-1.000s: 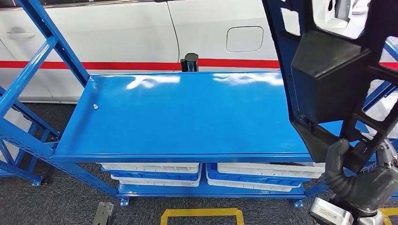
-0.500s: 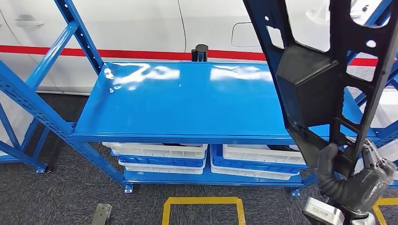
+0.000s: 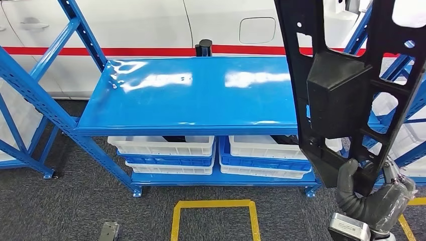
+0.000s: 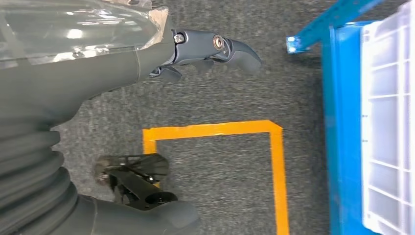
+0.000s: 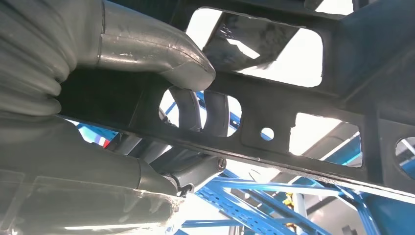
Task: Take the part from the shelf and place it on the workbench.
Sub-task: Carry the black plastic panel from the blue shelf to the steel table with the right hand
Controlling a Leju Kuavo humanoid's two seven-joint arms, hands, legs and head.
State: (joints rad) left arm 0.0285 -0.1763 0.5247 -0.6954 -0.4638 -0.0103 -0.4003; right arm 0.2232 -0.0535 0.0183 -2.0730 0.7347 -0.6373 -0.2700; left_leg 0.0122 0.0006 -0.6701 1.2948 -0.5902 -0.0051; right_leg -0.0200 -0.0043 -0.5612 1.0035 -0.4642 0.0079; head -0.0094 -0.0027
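At the lower right of the head view, the right hand (image 3: 374,198) is seen closed around the bottom edge of the large black plastic frame part with cut-out windows and a boxy centre block (image 3: 341,85), which is held upright and rises to the top of the frame. In the right wrist view the thick grey thumb (image 5: 161,51) is pressed on one face of a bar of the part (image 5: 274,117), while the darker fingers (image 5: 200,110) are curled through one of its openings. The left hand (image 4: 205,51) is seen in the left wrist view hanging above grey carpet, its fingers loosely bent with nothing in them; whether they are fully closed cannot be told from that angle. A yellow tape rectangle on the floor (image 3: 213,205) lies at the lower centre of the head view. Beyond it stands the blue metal shelf rack with a glossy flat top (image 3: 201,90), its top bare; the held part is in front of its right end. White plastic trays (image 3: 163,145) sit on blue ones on the lower level. Behind the rack, a white vehicle body with a red stripe (image 3: 150,30) fills the upper part of the frame.
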